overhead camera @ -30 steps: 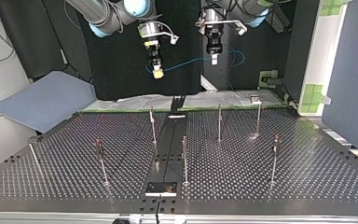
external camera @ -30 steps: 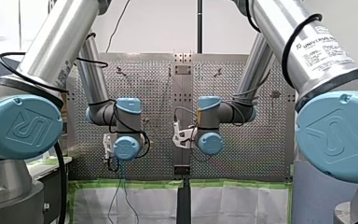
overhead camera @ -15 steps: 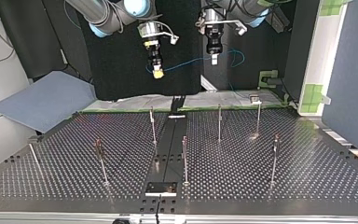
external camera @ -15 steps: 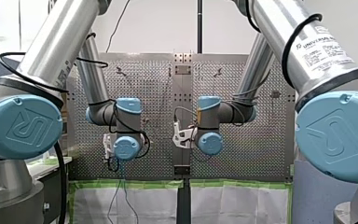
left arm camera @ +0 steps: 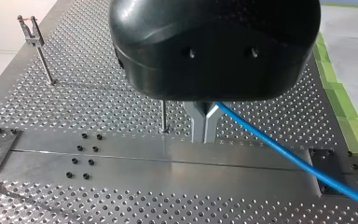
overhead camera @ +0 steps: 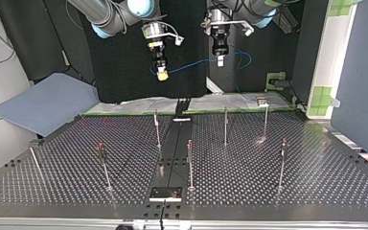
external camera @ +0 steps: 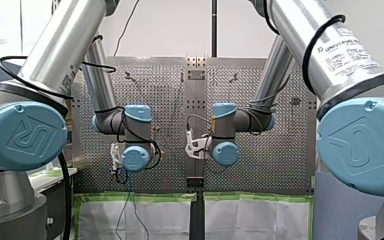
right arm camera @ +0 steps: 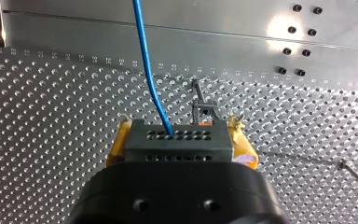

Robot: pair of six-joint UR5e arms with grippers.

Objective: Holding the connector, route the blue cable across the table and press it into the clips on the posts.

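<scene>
The right gripper (right arm camera: 179,126) grasps the connector (right arm camera: 177,142) between its jaws. The blue cable (right arm camera: 145,60) leaves the connector and runs ahead of them. The left gripper (left arm camera: 204,133) is clenched on this cable.

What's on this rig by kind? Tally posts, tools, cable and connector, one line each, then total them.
posts, counted in the top view: 7
tools, my left tool and my right tool: 2
blue cable: 1
connector: 1
Total: 11
</scene>
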